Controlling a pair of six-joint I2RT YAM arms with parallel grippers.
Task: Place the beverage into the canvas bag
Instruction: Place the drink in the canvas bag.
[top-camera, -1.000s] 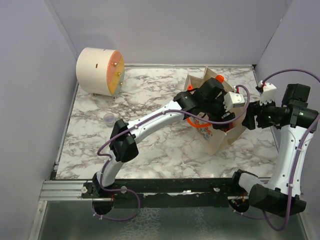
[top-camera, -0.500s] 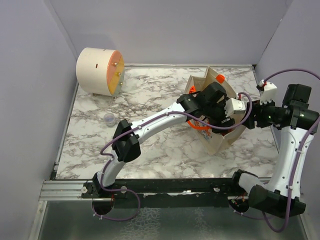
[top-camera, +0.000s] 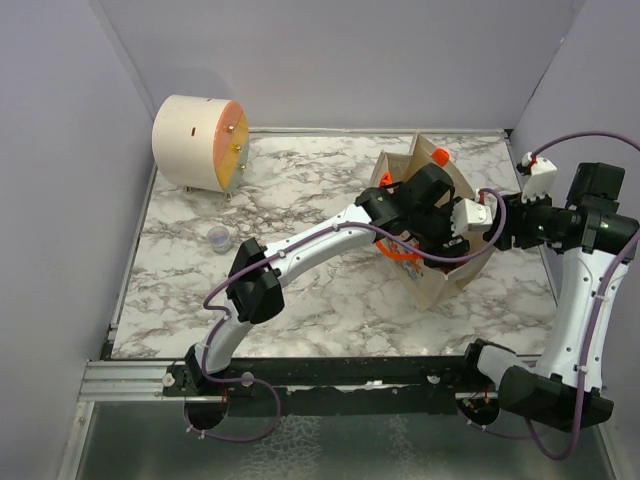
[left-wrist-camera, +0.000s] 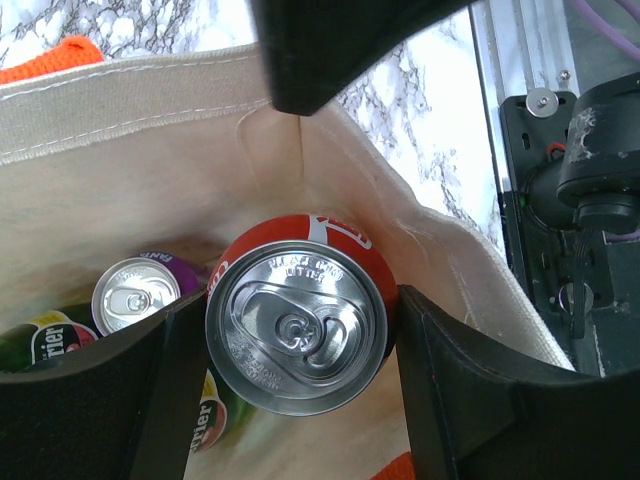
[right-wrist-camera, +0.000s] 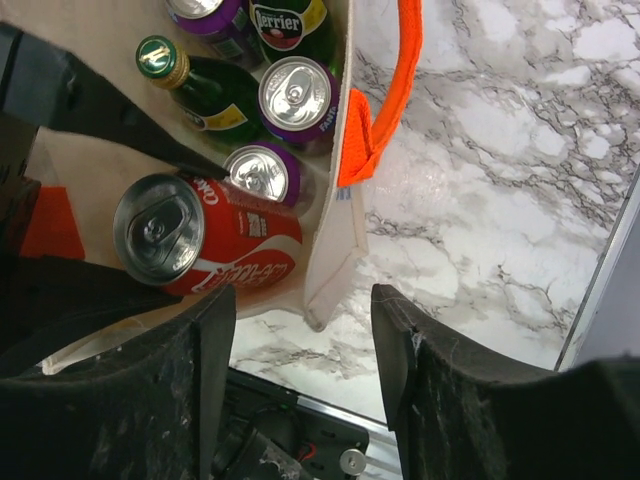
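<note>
- My left end effector (left-wrist-camera: 300, 305) is clenched on the red cola can (right-wrist-camera: 215, 245), inside the canvas bag (left-wrist-camera: 130, 150).
- My right end effector (right-wrist-camera: 300, 300) is released; the bag rim sits just ahead of its fingers, ungripped.
- Risk: if I let go here, the can lands on the purple can (left-wrist-camera: 135, 295) beside it and topples.
- The ungripped rim may sag and snag my exit.

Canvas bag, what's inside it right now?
Inside the canvas bag: a red cola can gripped by the left gripper, several purple cans and green bottles. The bag's floor beneath them is hidden.
</note>
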